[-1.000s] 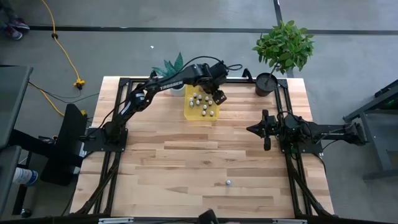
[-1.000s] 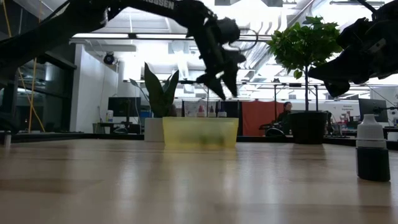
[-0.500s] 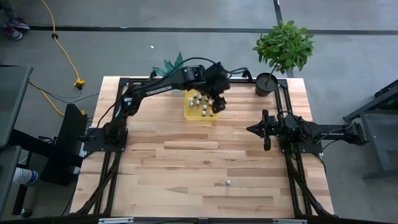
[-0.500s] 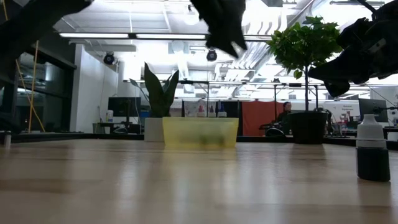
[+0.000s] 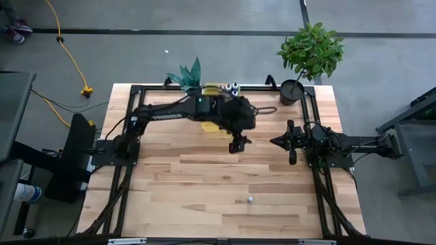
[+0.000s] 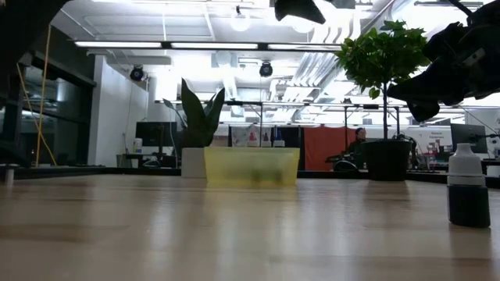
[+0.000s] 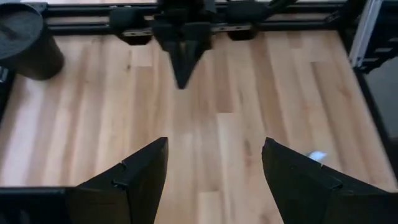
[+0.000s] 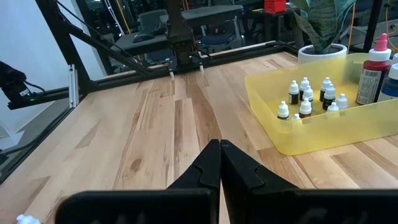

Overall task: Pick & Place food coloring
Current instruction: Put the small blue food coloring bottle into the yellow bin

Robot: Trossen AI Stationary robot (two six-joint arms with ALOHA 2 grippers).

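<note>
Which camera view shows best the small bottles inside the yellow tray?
The right wrist view: the small bottles stand clearly in the yellow tray. In the high view the left arm covers most of them. The low view shows only the tray's wall; the left wrist view shows neither.

We see a table [image 8: 143, 143] of light wood in long glued strips, smooth, with a soft shine in the low view. Its frame [image 5: 204, 88] looks like black matt metal. At twelve o'clock stands a tray [image 8: 311, 134] of translucent yellow plastic, smooth and a little glossy. The food coloring bottles [image 8: 308, 96] in it look like plastic, with white matt caps. The left gripper [image 7: 214, 177] and the right gripper [image 8: 220, 163] have dark matt fingers, plastic-looking. The plant pot [image 7: 28, 40] is black and matt. The floor [image 5: 204, 54] is grey and dull, like concrete.
</note>
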